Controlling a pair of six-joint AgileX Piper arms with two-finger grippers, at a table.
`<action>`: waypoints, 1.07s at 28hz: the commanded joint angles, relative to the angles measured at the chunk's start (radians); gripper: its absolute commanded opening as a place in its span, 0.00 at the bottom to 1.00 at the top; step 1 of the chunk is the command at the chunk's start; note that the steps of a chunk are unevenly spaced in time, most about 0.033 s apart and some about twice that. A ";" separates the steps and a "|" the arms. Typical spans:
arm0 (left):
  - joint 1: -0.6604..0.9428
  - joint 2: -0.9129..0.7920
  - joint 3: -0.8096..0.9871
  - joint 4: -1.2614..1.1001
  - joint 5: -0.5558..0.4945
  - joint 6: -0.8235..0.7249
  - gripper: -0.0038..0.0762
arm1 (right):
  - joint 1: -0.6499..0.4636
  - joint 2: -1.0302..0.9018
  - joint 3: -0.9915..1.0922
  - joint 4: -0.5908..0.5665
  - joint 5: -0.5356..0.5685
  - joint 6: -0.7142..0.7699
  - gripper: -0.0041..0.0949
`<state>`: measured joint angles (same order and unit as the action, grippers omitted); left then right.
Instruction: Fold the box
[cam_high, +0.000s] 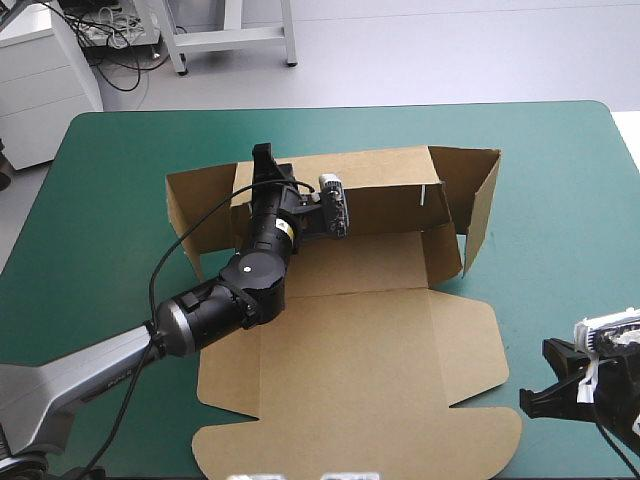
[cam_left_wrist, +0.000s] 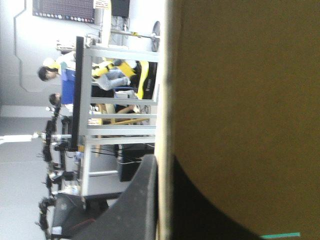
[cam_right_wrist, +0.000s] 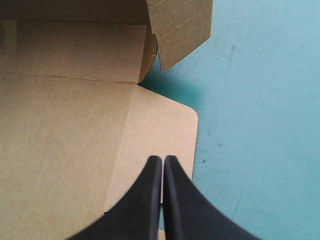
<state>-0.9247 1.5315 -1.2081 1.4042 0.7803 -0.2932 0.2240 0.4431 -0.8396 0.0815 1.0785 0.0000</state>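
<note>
**Far wall pinched upright, side flaps not yet tucked**

The box (cam_high: 350, 330) sits mid-table on the teal-green table (cam_high: 110, 190), partly formed. Its far wall (cam_high: 385, 200) stands at the 12 o'clock side, and a side flap (cam_high: 482, 205) stands at the wall's 3 o'clock end, with another at 9 o'clock. The base and lid panel (cam_high: 350, 400) lie flat toward 6 o'clock. The step in hand looks like raising and setting this far wall.

The left tool (cam_high: 265, 158) is clenched on the wall's top edge, one black finger on each face of the board. Its arm stretches across the flat board from 7 o'clock.

The right tool (cam_right_wrist: 162, 161) is clenched on nothing, its fingers meeting in a point. It hovers over bare table, just right of the lid's flap, near the table's 4 o'clock edge.

Next, probably, the side flaps must swing inward along the base while the wall is steadied. That calls for the right tool to travel up to the 3 o'clock flap.
</note>
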 joint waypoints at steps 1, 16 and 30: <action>-0.003 -0.051 0.001 -0.011 0.040 -0.064 0.01 | -0.006 0.006 -0.024 0.003 -0.063 0.009 0.04; -0.108 -0.051 0.174 0.145 0.104 -0.250 0.01 | -0.006 0.010 -0.033 0.001 -0.139 0.014 0.04; -0.108 -0.051 0.181 0.181 0.046 -0.259 0.01 | -0.006 0.296 -0.382 -0.121 -0.086 0.033 0.86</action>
<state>-1.0250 1.5219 -1.0034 1.5362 0.8337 -0.5308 0.2240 0.6848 -1.1477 -0.0243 1.0551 0.0304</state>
